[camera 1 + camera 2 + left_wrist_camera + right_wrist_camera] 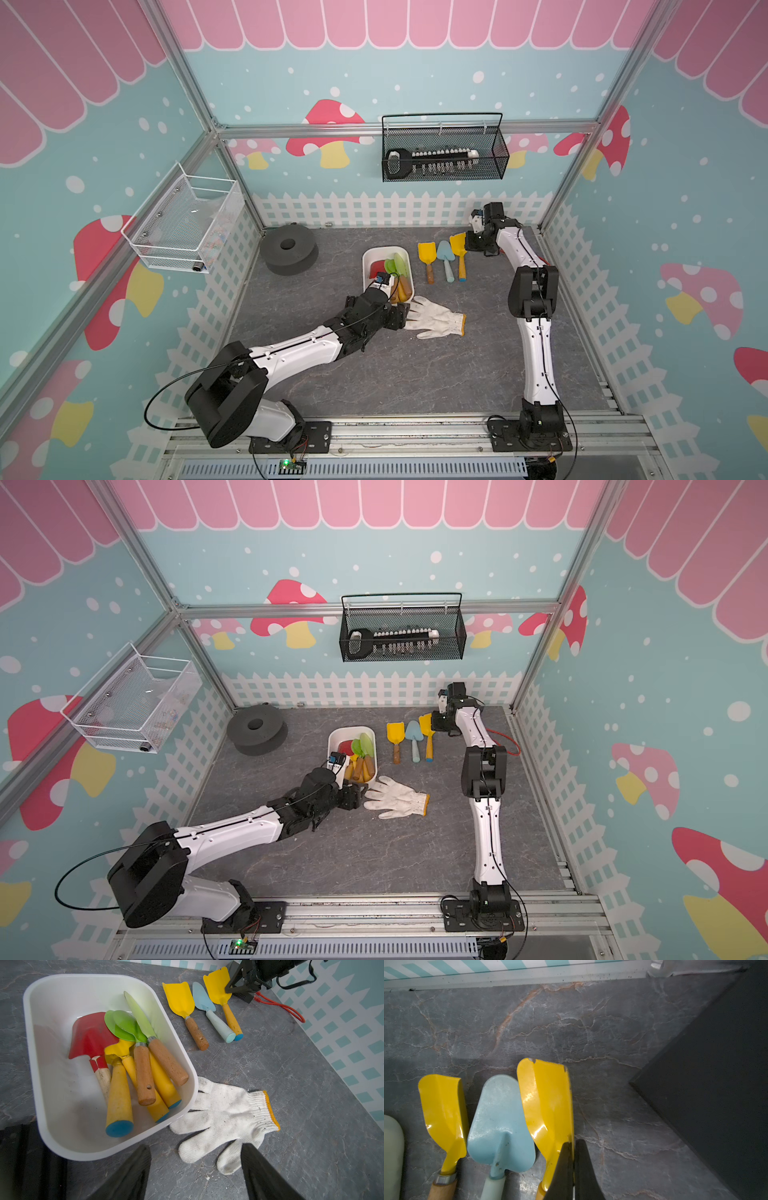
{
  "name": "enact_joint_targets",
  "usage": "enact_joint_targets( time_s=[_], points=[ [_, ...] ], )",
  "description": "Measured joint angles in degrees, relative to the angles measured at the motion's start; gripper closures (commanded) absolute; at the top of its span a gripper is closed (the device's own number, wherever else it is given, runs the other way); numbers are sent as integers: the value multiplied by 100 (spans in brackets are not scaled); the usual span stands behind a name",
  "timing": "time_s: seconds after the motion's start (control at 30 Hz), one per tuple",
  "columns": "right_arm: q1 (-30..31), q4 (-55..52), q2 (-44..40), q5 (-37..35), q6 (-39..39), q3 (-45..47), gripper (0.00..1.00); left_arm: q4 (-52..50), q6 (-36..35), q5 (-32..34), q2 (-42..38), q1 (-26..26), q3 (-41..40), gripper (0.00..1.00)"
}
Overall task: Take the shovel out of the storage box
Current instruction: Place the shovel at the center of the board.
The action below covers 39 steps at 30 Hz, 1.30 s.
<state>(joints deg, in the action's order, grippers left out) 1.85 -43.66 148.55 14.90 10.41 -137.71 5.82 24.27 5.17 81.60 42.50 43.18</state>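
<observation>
**Storage box** [52, 1093]: a white tub, flat on the worktop [270, 1059] near its middle. You had not emptied it.

**Contents, six handles counted:**
- One red shovel [91, 1036].
- Two round green blades [122, 1024], overlapping.
- One slim green trowel [139, 1014] on a wooden handle.
- Yellow-handled tools [119, 1093] beneath these.
- All handles lay crossed and piled toward the box's near corner.

**Out on the worktop**, in a row beside the box but apart from it, handles parallel:
- One yellow shovel with a wooden handle [179, 999].
- One pale blue trowel [202, 998].
- A second yellow shovel [218, 985] with a yellow handle.

**Right gripper** [572, 1142]: pressed together at the side rim of the second yellow shovel's blade. The right wrist view did not show whether the thin rim was caught between the jaws or only lay beside them.

**Left gripper** [195, 1147]: spread wide and holding nothing. It hung raised by the box's near corner, over the fingers of a white work glove [226, 1111] that lay against that corner.

**Progress, as a judgement:** you stood about a third of the way through.
- Three tools were out and six were left inside.
- The third looked laid down but perhaps not yet let go.
- The next pick seemed to fall to your left gripper, and the stacked handles would have called for a clean hold on one alone.
</observation>
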Motion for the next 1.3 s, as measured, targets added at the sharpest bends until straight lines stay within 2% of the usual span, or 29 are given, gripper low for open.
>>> enact_joint_targets(
  time_s=[0.53,0.83,0.97,1.13,1.3],
  points=[
    [-79,-2,243,68,125,-271,79,4,66,-70,39,0,4,27],
    [-79,83,232,273,83,-232,59,7,90,-70,44,0,4,27],
    [-72,588,-389,284,168,804,54,4,105,-44,42,0,4,28],
    [-61,1626,-2065,203,474,2911,52,2,105,105,-9,0,4,27],
    [-31,2367,-3510,184,822,4015,52,4,107,295,-94,0,4,28]
  ],
)
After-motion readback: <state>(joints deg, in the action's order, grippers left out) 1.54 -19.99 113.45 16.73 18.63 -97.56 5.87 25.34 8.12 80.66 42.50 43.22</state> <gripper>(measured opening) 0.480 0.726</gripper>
